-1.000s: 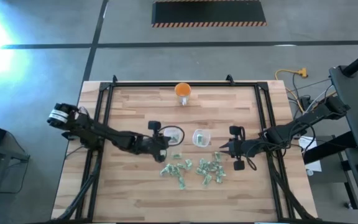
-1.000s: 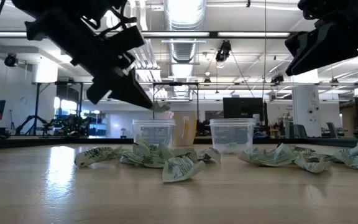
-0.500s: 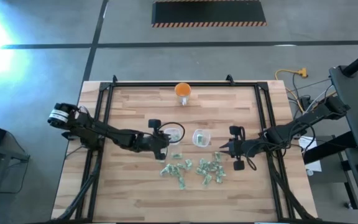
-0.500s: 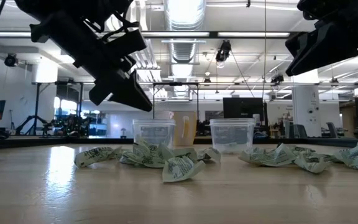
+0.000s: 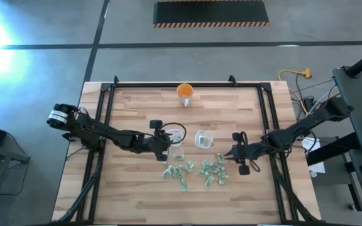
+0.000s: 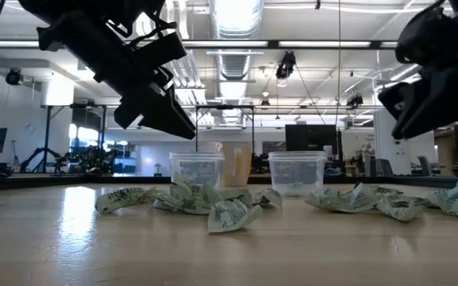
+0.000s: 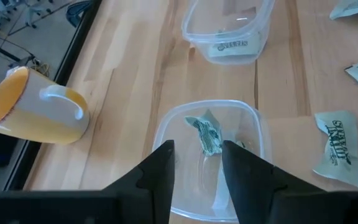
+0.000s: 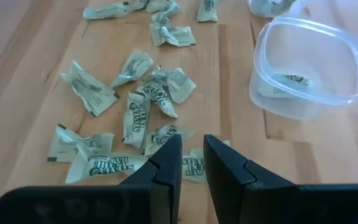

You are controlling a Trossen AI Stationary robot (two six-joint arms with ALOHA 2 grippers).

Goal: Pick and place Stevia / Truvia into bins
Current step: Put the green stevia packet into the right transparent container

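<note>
Left gripper (image 7: 197, 163) poised above the left bin (image 7: 207, 158), fingers (image 7: 159, 171) parted a little and empty. One crumpled sachet (image 7: 207, 132) lying inside that bin, seen between the fingers. Second bin (image 7: 227, 28) just beyond, apart from the first, with a sachet at its bottom. Orange cup (image 7: 33, 109) off to one side near the table edge. Right gripper (image 8: 191, 158) low over the loose sachets (image 8: 143, 106), fingers (image 8: 166, 165) nearly closed with only a narrow gap, gripping nothing visible. From above, both bins (image 5: 190, 136) side by side at the middle of the wooden table (image 5: 131, 188), scattered sachets (image 5: 197, 171) just in front of them, left gripper (image 5: 166, 140) at the left bin, right gripper (image 5: 230, 154) beside the right end of the scatter.
</note>
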